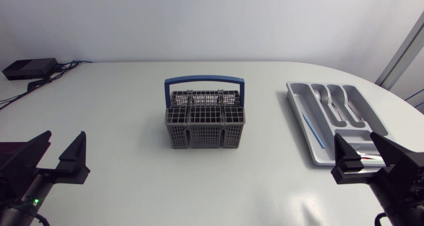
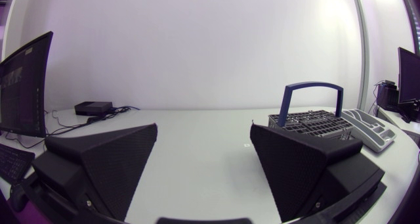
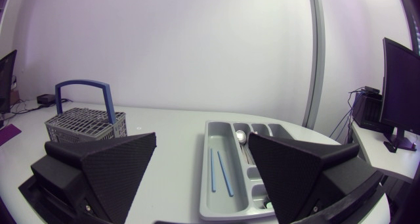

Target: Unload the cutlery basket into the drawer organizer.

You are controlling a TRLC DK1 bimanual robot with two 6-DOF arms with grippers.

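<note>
Far L on the table: small flat black box w/ cables [image 1: 30,68], not part of the job.

Left gripper [image 1: 59,158], matte black, two wedge fingers, sits low at the near L edge. Fingers spread wide, nothing betw. them. It's well apart from any task item, prob. parked there to keep the middle free.

Centre: grey plastic lattice cutlery basket w/ blue hoop handle [image 1: 204,123], upright, handle raised, roughly equidistant from both arms so either could reach it. No cutlery seen sticking out. The lattice top hides the inside, so can't say for sure it's emptied.

R of that, apart from the basket: light-grey plastic drawer organizer [image 1: 296,101], lying flat, angled toward the R arm. Silver metal cutlery [image 1: 335,100] lies in its far narrow slots, thin blue sticks [image 1: 315,128] in the long side slot. Judging by this, unloading looks mostly or fully done.

Near R edge: right gripper [image 1: 368,161], just beside the organizer's near end. Also wide open and holding nothing, likely placed for drop-offs.

Views differ:
- Head view shows the blue as one line; R wrist view makes it two sticks, side by side, ahead of the fingers.
- L wrist view sees the basket from the side, beyond its R finger w/ the organizer behind, but no contents.
- Only the head view shows both arms' spacing.
</note>
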